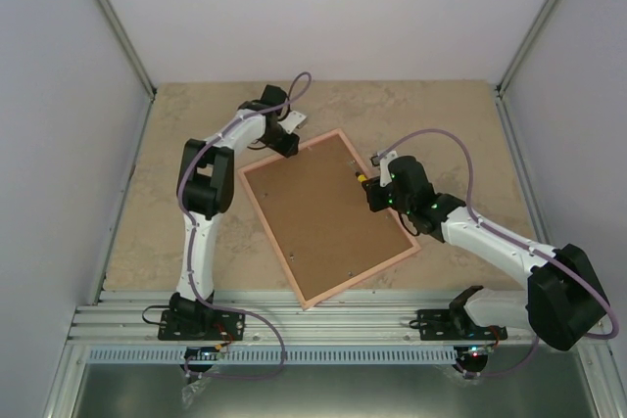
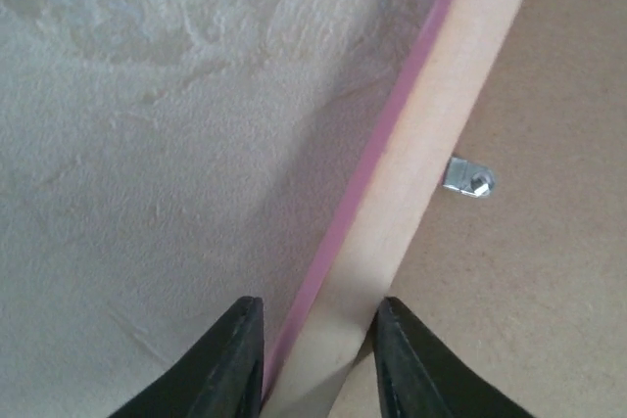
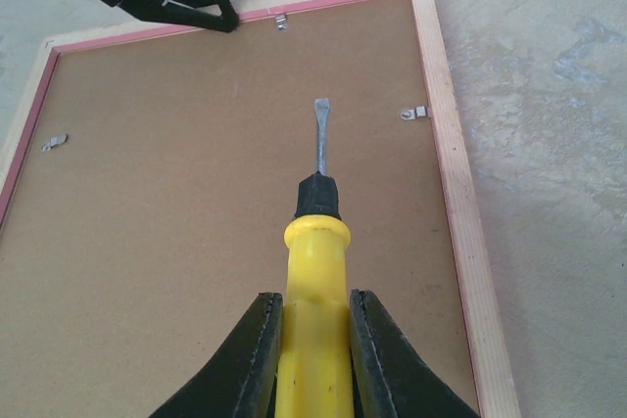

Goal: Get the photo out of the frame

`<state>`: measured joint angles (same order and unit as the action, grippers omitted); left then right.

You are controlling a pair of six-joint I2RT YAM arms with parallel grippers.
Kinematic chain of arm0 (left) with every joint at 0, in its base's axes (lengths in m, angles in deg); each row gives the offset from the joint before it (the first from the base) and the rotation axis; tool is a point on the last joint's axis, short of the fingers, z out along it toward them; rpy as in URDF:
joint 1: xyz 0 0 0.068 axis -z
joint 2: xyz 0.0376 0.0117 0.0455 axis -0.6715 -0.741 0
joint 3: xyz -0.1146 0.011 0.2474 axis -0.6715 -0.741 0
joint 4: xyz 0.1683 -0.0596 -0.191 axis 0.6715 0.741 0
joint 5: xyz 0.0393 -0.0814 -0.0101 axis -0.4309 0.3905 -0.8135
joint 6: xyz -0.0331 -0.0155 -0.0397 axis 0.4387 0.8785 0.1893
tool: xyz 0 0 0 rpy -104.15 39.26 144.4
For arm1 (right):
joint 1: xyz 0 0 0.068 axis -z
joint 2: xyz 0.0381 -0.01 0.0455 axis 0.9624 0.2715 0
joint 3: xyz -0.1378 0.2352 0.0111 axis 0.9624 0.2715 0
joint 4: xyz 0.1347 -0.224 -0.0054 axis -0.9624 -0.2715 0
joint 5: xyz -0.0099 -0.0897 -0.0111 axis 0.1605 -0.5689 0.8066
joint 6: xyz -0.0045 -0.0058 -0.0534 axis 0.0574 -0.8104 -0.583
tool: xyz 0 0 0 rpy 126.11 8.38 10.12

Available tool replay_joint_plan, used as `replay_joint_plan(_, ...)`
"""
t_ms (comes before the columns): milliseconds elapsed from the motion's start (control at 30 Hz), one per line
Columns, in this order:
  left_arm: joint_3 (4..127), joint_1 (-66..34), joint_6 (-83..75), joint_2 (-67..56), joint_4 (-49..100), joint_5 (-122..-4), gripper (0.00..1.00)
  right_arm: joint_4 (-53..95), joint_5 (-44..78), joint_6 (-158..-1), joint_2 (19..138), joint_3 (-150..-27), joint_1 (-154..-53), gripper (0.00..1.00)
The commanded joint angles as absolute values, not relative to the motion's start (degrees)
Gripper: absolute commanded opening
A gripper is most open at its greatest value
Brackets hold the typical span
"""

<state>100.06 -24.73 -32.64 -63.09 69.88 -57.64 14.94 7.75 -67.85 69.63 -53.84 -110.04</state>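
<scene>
Face-down frame, screwdriver over backing board.
Gripping screwdriver handle in right jaws; straddling frame rail with narrow left jaws, grip unclear.

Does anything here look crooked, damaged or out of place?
Nothing looks damaged or spilled. The frame lies back side up, turned crooked against the edges of the table. The metal clips that show sit in place along its rails.

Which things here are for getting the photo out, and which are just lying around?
For the job: frame, back up; brown backing board; metal tabs; screwdriver in the right tool; left tool astride the frame's rail.
Just there: table; white walls.
</scene>
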Motion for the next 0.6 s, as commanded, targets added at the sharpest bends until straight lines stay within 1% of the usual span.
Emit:
replay_joint_plan(0, 100.0, -25.0, -32.9, -64.6, 71.5, -58.2, 0.29, 14.7, 7.5, -68.0, 69.0, -54.0, -109.8, 0.01)
replay_joint_plan(200, 97.9, -25.2, -31.6, -62.5, 71.2, -59.2, 0.18, 14.7, 7.9, -68.7, 69.5, -54.6, -109.8, 0.0)
replay_joint_plan(467, 91.4, -25.2, -24.7, -57.5, 69.4, -59.1, 0.1, 15.7, 9.2, -68.8, 69.9, -54.6, -109.8, 0.0)
replay_joint_plan(567, 89.2, -25.1, -20.8, -55.9, 69.2, -59.8, 0.09, 16.0, 9.3, -68.8, 70.2, -54.7, -109.8, 0.0)
